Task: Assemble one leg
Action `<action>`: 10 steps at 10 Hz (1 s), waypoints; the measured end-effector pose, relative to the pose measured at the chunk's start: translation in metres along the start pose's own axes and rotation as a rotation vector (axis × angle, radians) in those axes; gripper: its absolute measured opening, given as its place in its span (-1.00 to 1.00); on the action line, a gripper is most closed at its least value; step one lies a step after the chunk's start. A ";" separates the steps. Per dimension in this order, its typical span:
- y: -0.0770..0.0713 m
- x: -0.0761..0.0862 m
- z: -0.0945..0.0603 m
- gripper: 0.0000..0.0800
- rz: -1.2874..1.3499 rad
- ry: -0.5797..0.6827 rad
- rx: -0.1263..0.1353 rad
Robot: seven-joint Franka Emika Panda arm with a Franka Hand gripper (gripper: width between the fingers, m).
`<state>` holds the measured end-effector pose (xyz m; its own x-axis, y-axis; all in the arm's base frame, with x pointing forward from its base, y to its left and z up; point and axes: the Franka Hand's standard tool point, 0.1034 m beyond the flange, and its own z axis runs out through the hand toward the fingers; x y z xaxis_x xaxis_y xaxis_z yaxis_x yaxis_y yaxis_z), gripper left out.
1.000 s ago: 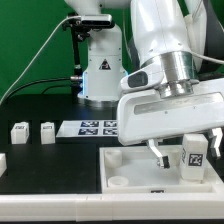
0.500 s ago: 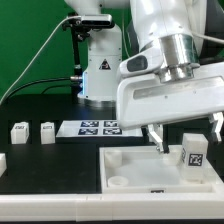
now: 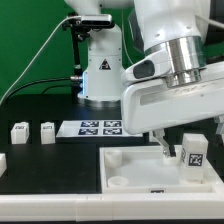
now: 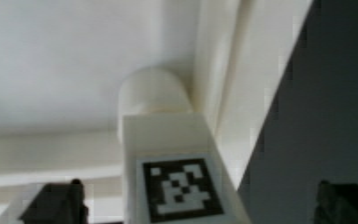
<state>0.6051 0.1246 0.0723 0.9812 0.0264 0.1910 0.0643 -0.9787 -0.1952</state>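
Note:
A white leg point(image 3: 194, 156) with a black-and-white tag stands upright at the right side of the large white tray point(image 3: 125, 166). My gripper point(image 3: 190, 148) hangs over it, open, with one finger point(image 3: 162, 148) on the exterior view's left of the leg and the other hidden. In the wrist view the leg point(image 4: 169, 150) lies between my two dark fingertips point(image 4: 53, 203) with a gap on each side, so the gripper point(image 4: 197, 205) is not gripping it. The tray point(image 4: 51, 60) fills the space behind the leg.
Two more white legs point(image 3: 18, 131) point(image 3: 47, 131) stand on the black table at the exterior view's left, and another white part point(image 3: 2, 160) shows at the left edge. The marker board point(image 3: 95, 127) lies behind the tray. The robot base point(image 3: 100, 70) is at the back.
My gripper has risen a little and shifted toward the exterior view's right, over the leg. The leg has stayed in place on the tray.

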 end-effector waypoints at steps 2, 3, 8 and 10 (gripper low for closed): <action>0.001 -0.006 -0.011 0.62 0.082 -0.228 -0.017; 0.010 -0.006 -0.016 0.62 0.070 -0.315 -0.031; 0.016 -0.005 -0.016 0.62 0.068 -0.352 -0.031; 0.004 -0.004 -0.012 0.62 0.243 -0.367 -0.092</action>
<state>0.5991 0.1179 0.0818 0.9665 -0.1518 -0.2069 -0.1758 -0.9790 -0.1027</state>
